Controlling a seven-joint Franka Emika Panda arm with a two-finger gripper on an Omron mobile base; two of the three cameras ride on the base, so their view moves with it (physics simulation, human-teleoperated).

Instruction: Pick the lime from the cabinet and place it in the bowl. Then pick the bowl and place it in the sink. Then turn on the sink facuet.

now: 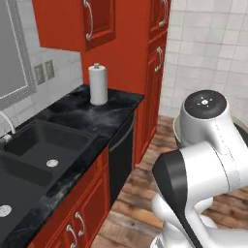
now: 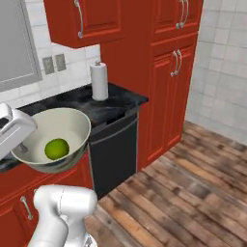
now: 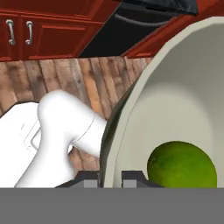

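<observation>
Closest to the hand camera was the rim of the bowl (image 3: 131,113), an off-white wall rising from between the two dark finger tips of the gripper (image 3: 110,178). The fingers sat one on each side of that rim, pinched shut on it, so the bowl was held by its edge and not by its base. Just right of the rim, inside the bowl, lay the lime (image 3: 181,164), bright green and resting low against the curved wall.

From the right base view, the bowl (image 2: 72,123) hung in the air in front of the red lower cabinets, clear of the counter, with the lime (image 2: 57,148) settled at its bottom. It looked close to level, which is probably why the fruit had not rolled out.

In the left base view, going left to right: the black sink (image 1: 34,145) with its two silver drains was set into the dark counter (image 1: 97,114). A paper towel roll (image 1: 98,84) stood upright further along the counter. The robot's white arm rose at the lower right.

The lime step looked done. The bowl was lifted but well apart from the sink, so carrying it over to a basin seemed the step in hand.
</observation>
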